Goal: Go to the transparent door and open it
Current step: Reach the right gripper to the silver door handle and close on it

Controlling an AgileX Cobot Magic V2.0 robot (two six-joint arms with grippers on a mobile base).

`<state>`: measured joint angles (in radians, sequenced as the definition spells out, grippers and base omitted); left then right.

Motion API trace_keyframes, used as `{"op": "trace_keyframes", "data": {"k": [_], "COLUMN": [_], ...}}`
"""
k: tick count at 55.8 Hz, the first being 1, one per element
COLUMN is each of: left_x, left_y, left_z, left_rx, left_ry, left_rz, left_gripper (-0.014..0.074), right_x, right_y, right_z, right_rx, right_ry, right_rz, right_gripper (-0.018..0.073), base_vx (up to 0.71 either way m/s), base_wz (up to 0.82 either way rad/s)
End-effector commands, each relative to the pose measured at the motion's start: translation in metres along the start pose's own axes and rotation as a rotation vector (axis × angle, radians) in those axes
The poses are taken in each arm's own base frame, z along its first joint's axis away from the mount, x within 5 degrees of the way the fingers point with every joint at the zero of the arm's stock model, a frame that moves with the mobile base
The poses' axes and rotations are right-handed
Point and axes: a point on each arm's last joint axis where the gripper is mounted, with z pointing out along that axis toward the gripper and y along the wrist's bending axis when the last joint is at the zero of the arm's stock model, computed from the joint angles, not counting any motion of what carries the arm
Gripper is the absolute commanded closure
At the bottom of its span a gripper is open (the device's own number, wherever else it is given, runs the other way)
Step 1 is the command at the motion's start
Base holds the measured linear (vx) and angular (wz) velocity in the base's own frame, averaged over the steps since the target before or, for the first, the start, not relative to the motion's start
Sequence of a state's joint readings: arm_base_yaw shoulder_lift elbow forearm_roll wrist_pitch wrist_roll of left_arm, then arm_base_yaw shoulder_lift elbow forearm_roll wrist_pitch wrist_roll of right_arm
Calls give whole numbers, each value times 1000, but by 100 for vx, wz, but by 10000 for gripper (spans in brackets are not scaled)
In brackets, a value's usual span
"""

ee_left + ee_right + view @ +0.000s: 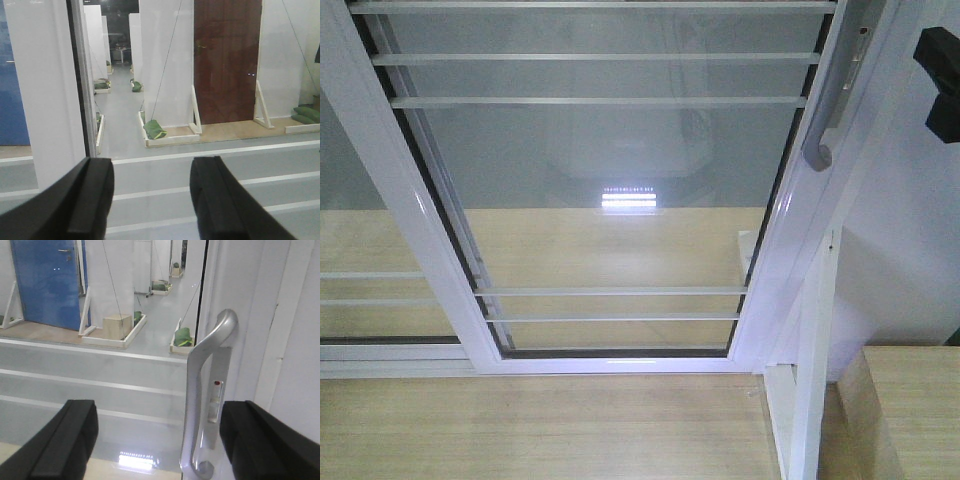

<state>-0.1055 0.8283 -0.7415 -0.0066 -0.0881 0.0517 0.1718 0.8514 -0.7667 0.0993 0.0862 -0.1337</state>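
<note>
Filling the front view, the transparent door (610,180) stands in its white frame above a wooden floor (520,430), with the curved grey handle (828,110) on its right stile. From the left wrist, the left tool (152,167) is spread and grips nothing, facing the barred glass; a brown door (227,60) shows beyond. From the right wrist, the right tool (160,415) is spread wide, with the handle between its fingers, nearer the right one and apart from both.
</note>
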Motion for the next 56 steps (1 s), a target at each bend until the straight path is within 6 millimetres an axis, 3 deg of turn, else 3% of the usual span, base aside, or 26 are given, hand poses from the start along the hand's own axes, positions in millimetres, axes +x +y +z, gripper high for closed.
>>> {"op": "trace_keyframes", "data": {"k": [1, 19, 31, 36, 45, 56], "left_x": [-20, -16, -16, -16, -16, -16], "left_y": [0, 0, 0, 0, 0, 0], "left_z": [-1, -1, -1, -1, -1, -1], "left_rx": [0, 3, 3, 3, 0, 0], "left_ry": [-115, -68, -67, -67, -67, -67], "left_rz": [-12, -12, -12, -11, -10, -10], "left_gripper": [112, 112, 112, 112, 112, 112], "right_x": [-12, 10, 4, 7, 16, 25], "right_y": [-2, -2, -3, -13, -39, -44], "right_z": [5, 71, 123, 142, 160, 174], "right_rx": [12, 8, 8, 35, 105, 118], "right_ry": [-61, 110, 137, 158, 213, 209], "right_rz": [31, 53, 25, 34, 75, 56], "right_gripper": [-4, -4, -4, -4, -4, -4], "base_vx": [0, 0, 0, 0, 0, 0], "base_wz": [0, 0, 0, 0, 0, 0]}}
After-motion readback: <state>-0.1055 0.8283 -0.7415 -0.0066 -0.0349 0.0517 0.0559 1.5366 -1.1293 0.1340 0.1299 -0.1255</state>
